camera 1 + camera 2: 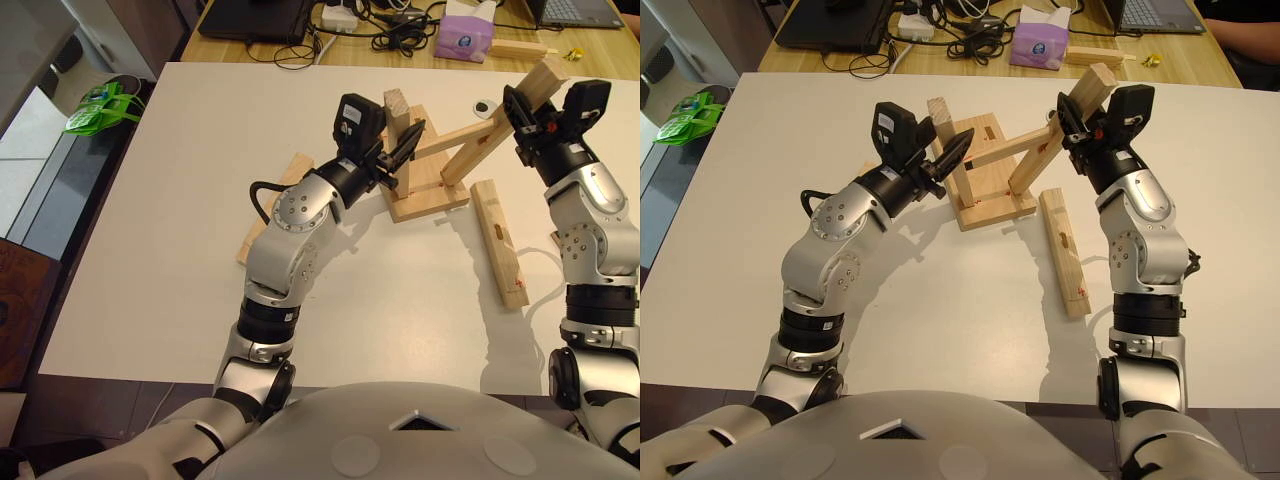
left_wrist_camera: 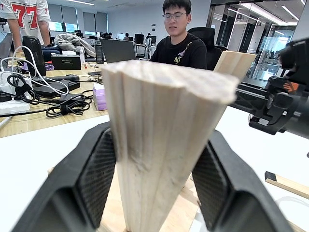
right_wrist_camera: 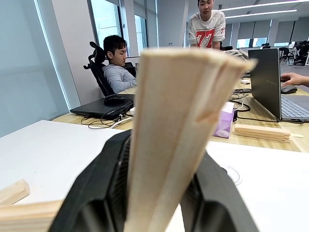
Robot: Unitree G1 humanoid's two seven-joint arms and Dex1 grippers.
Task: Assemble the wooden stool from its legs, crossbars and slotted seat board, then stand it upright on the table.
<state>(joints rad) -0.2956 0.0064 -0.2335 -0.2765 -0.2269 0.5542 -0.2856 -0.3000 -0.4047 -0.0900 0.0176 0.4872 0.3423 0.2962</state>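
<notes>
With the left gripper [image 1: 404, 150] clamped on the upright leg [image 1: 397, 106], the tilted leg [image 1: 548, 76], clamped in the right gripper [image 1: 540, 115], is best righted slowly until seated squarely in the seat board [image 1: 432, 200].

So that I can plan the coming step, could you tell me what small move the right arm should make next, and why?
Probably the right gripper should swing its tilted leg upright, bringing the lower end square to the seat board. The left gripper holds the upright leg on that board and a crossbar runs between the two, yet this leg leans outward.
</notes>
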